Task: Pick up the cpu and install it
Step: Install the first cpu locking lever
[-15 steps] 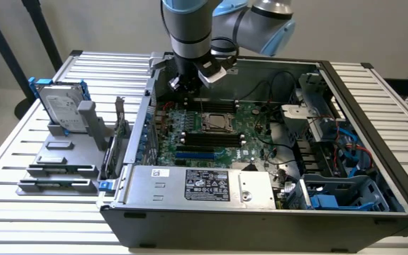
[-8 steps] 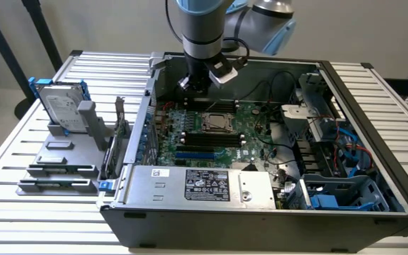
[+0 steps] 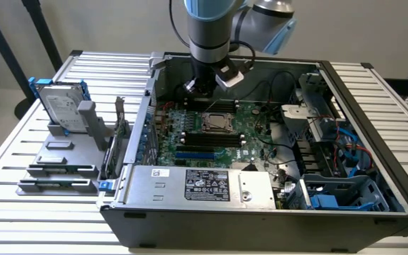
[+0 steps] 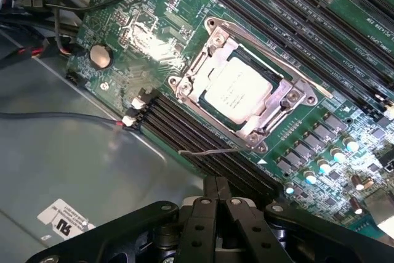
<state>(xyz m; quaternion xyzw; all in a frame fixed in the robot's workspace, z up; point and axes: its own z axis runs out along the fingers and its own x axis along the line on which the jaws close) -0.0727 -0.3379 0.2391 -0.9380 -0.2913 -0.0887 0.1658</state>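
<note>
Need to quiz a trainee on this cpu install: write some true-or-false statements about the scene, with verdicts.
1. The cpu sits in the socket on the motherboard. True.
2. The jaws grip the cpu. False: they are shut on nothing.
3. The hard drive lies inside the case. False: it stands outside it in a blue bracket, at the exterior view's left.
4. The case is open, with the motherboard showing. True.

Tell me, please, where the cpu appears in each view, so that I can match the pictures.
Exterior view: the cpu sits in its socket frame, mid-motherboard.
Wrist view: the cpu lies inside the silver socket frame.
Shared landmark: the black memory slots running alongside the socket frame.
</note>
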